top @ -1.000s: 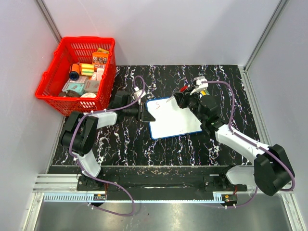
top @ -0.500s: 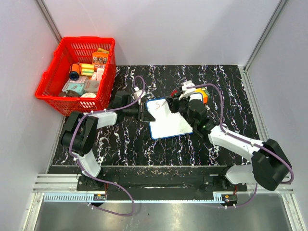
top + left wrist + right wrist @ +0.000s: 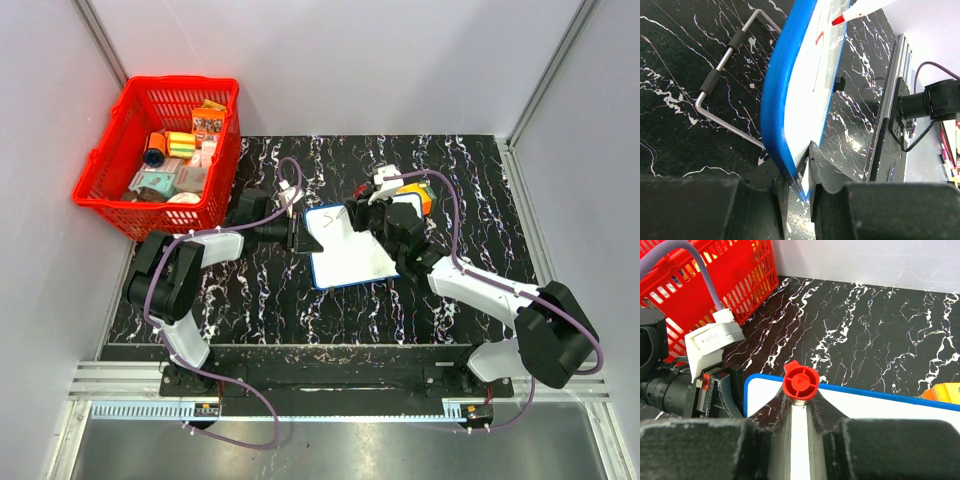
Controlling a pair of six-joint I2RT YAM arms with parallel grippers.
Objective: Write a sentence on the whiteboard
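Right arm has swung left since a second ago; right gripper [image 3: 362, 215] now sits over the whiteboard [image 3: 350, 256], centre frame, clamped on a red marker [image 3: 801, 382]. Left gripper [image 3: 799, 172] pinches the board's left edge. Sentence [image 3: 819, 38]: few red strokes, board's top. Basket [image 3: 182, 84], upper left, holds assorted small packets [image 3: 178, 160].

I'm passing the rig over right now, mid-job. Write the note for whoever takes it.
Left hand: shut on the whiteboard, clamping its left edge.
Right hand: shut on the red marker, tip near the top of the board; contact cannot be told.
Done: only the first red strokes of the sentence, near the board's top left.
Left: nearly all of the sentence; most of the board is blank. Hold the board steady while writing.
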